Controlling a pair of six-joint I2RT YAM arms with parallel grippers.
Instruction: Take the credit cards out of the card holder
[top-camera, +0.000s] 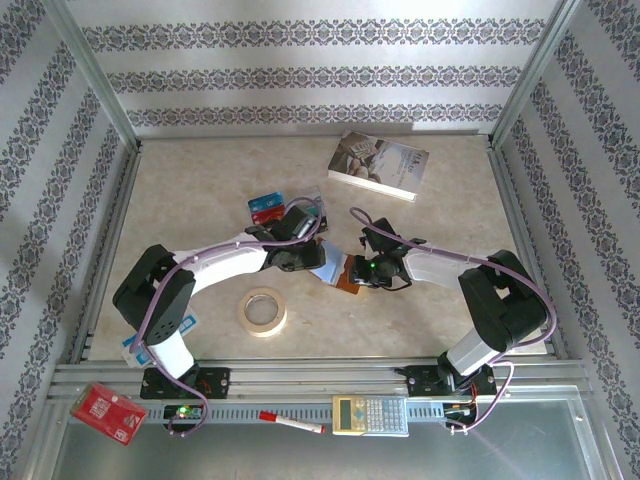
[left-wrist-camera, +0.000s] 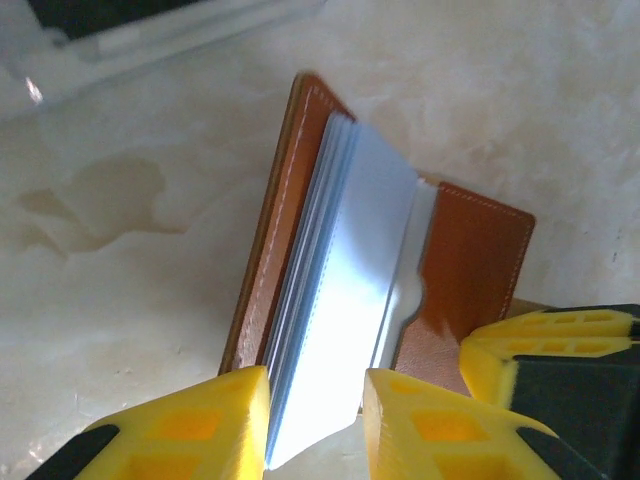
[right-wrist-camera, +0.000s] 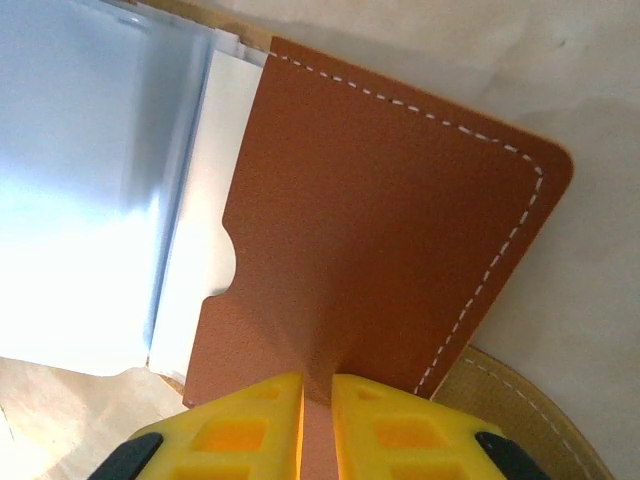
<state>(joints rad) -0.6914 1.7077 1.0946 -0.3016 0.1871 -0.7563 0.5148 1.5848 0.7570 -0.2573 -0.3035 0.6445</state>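
The card holder (top-camera: 343, 283) lies open between my two grippers in the middle of the table. Its brown leather cover (left-wrist-camera: 262, 270) stands up on the left and a stack of pale clear sleeves (left-wrist-camera: 345, 260) fans out of it. My left gripper (left-wrist-camera: 316, 425) (top-camera: 303, 254) has its yellow fingers parted above the lower end of those sleeves. The right gripper (right-wrist-camera: 317, 425) (top-camera: 353, 272) is shut on the edge of the stitched leather flap (right-wrist-camera: 380, 220). A blue and a red credit card (top-camera: 266, 208) lie on the table behind the left gripper.
A pale-covered book (top-camera: 378, 163) lies at the back right. A tape roll (top-camera: 263, 311) sits in front of the holder. On the near rail are a red packet (top-camera: 107, 412), a red pen (top-camera: 292, 422) and a calculator (top-camera: 370, 414).
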